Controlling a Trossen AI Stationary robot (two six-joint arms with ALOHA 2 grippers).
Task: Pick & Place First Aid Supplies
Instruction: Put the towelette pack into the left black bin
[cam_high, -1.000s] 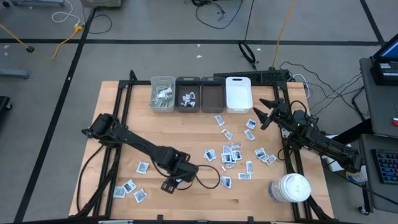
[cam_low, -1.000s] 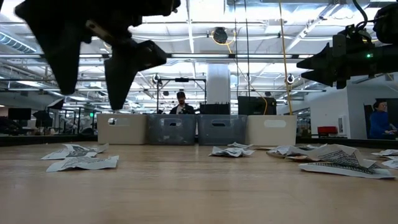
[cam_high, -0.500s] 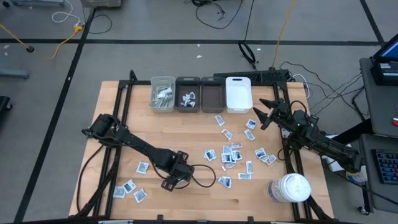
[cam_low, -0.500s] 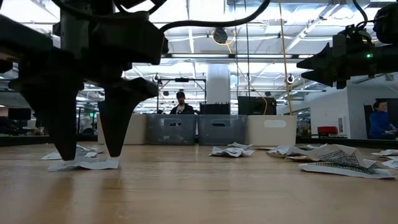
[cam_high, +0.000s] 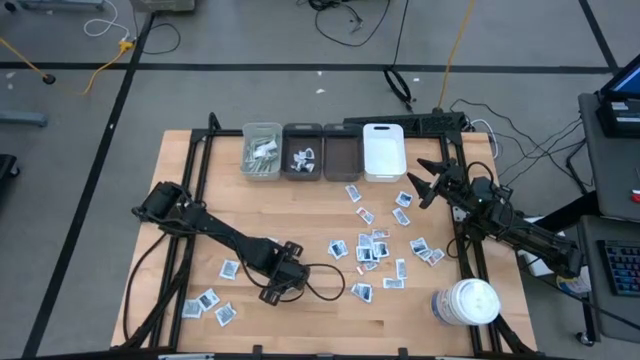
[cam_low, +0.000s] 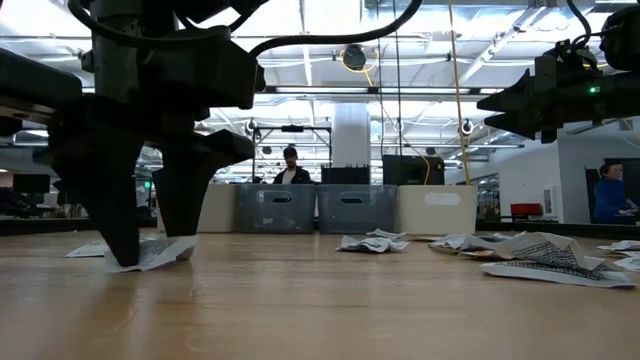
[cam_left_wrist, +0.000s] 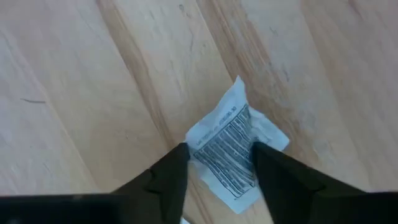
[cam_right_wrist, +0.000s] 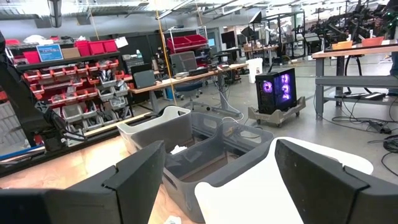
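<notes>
Bare table (cam_high: 205, 225) between left arm (cam_high: 215, 232) and bins (cam_high: 322, 151): open passage. Front centre strip also bare. Sachets (cam_high: 375, 245) crowd centre-right; jar (cam_high: 466, 302) blocks front-right corner. Right gripper (cam_high: 427, 183) hangs over sachets nr white bin. Left gripper (cam_left_wrist: 214, 171) fingertips down astride one sachet (cam_left_wrist: 233, 149), bare wood round it.

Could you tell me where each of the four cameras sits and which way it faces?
High view: above the table, looking straight down; both arms show, left gripper low over the wood, right gripper waiting near the bins.
Low view: at table-top height, looking level toward the room; the left gripper stands on a sachet.
Left wrist view: on the left arm, facing the table; its fingers flank the sachet.
Right wrist view: on the right arm, facing the bins; fingers wide apart.
Shared: low and left wrist views show the same sachet.
</notes>
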